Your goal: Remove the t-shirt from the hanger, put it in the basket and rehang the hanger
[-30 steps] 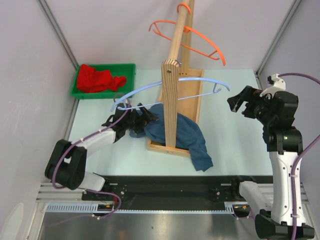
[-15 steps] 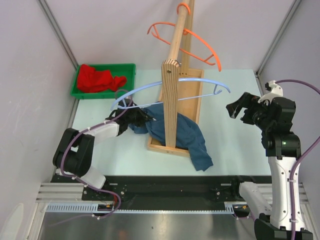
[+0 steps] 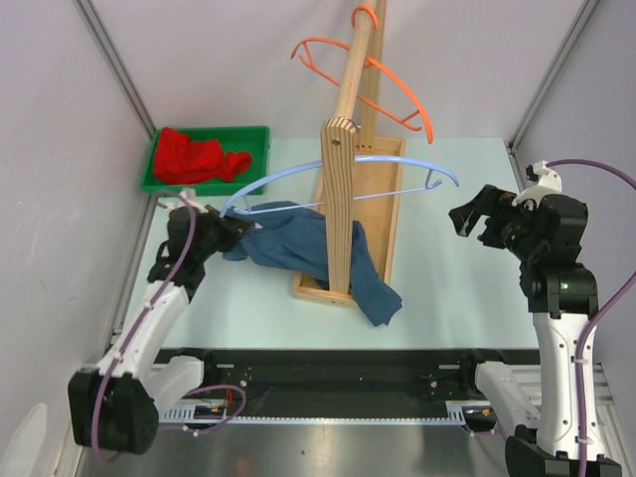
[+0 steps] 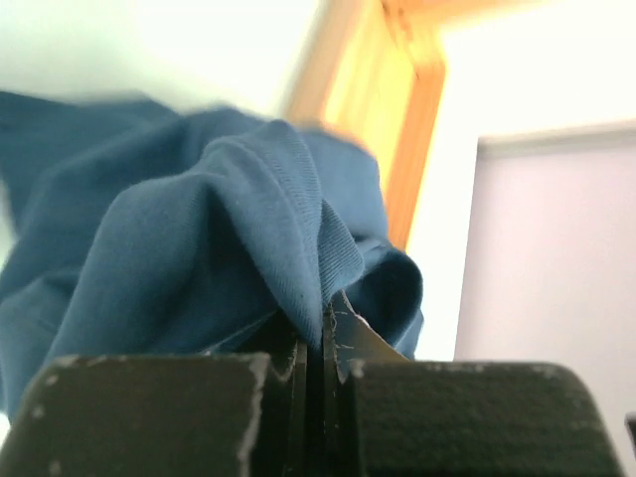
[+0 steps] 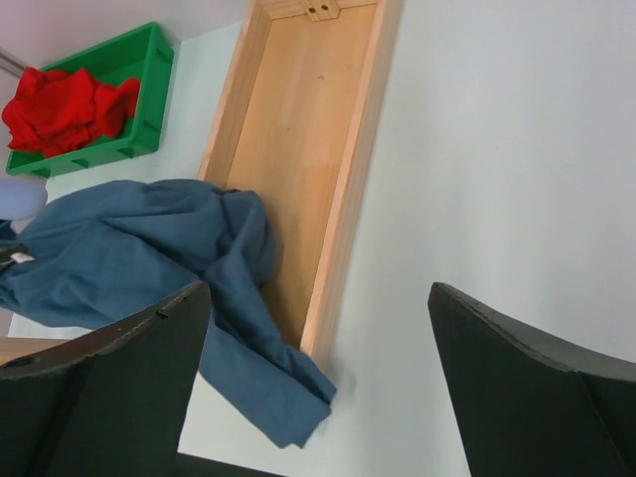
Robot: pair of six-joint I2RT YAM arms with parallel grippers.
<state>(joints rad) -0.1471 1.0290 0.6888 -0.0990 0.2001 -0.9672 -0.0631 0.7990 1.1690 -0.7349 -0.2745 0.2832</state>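
The left gripper [image 3: 225,237] has just clamped onto a fold of the blue t-shirt [image 3: 298,250] and risen, stretching it leftward under the pale hanger [image 3: 298,171], tail across the wooden stand [image 3: 343,199], so the pull-off looks already done. 1 second ago those jaws gaped low over a slumped heap; the right gripper [image 3: 475,214] stays spread wide.

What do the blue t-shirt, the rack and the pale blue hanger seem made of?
Blue t-shirt: matte knit fabric; fine weave and limp folds show close up. Rack: bare pale wood, grain visible. Pale blue hanger: probably smooth plastic, thin and evenly coloured; coated wire is possible.
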